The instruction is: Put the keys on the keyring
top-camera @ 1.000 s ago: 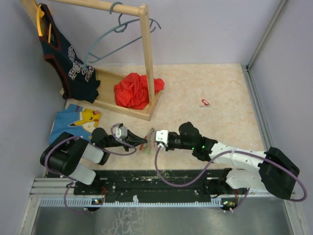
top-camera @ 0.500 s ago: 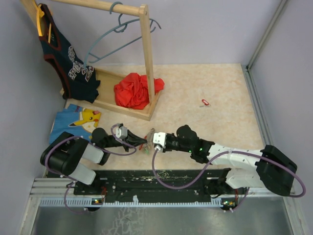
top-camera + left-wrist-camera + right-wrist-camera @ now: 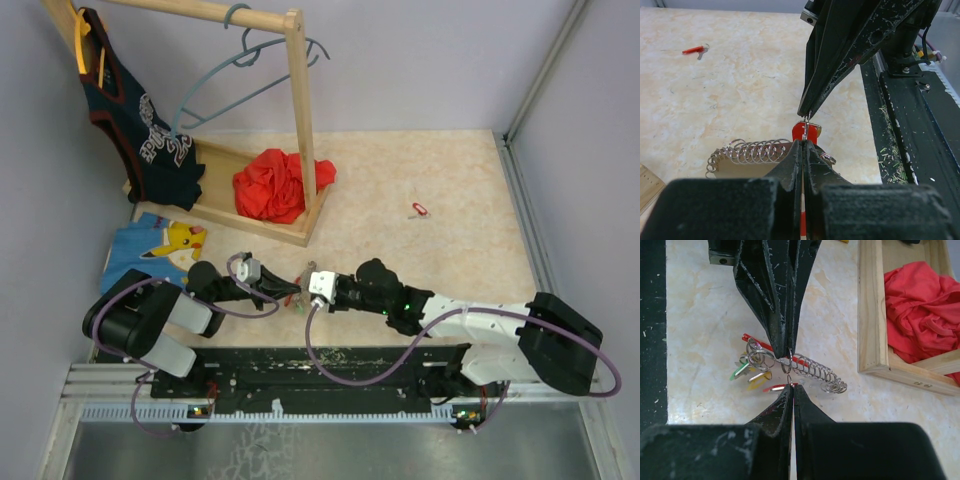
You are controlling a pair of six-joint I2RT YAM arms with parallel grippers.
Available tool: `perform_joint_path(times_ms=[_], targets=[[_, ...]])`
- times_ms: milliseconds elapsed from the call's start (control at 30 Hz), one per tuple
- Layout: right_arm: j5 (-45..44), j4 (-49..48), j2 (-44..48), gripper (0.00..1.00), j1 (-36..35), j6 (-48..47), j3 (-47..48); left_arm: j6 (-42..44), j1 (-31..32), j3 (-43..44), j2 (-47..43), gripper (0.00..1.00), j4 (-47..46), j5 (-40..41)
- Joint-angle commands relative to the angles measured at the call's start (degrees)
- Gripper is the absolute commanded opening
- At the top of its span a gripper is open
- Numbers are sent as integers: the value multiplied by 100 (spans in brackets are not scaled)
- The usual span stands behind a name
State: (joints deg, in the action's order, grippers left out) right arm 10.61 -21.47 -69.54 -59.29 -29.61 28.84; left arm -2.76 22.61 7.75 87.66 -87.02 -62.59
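Green, yellow keys [image 3: 747,376] seemingly on keyring [image 3: 812,370]. Clamped tight: left gripper [image 3: 788,351] on keyring, right gripper [image 3: 791,390] on its metal ring. 1 stray key [image 3: 419,209] well apart.

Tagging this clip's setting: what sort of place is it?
Probably a robotics lab test cell: plain enclosure walls, a black robot mounting plate, and staged props like a wooden clothes rack with a jersey.

Overhead and two opposed wrist close-ups

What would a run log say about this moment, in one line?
left gripper: shut on keyring | right gripper: shut on metal ring | spare red key: lying apart, untouched
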Motion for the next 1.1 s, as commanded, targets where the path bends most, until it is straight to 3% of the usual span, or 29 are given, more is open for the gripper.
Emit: perform_joint_path(times_ms=[0, 1067], targets=[[-156, -453, 56, 0, -96, 271, 15, -5, -31, -65, 50, 1, -1343, -32], [-250, -510, 221, 0, -101, 844, -123, 11, -43, -82, 67, 1, -1413, 14]])
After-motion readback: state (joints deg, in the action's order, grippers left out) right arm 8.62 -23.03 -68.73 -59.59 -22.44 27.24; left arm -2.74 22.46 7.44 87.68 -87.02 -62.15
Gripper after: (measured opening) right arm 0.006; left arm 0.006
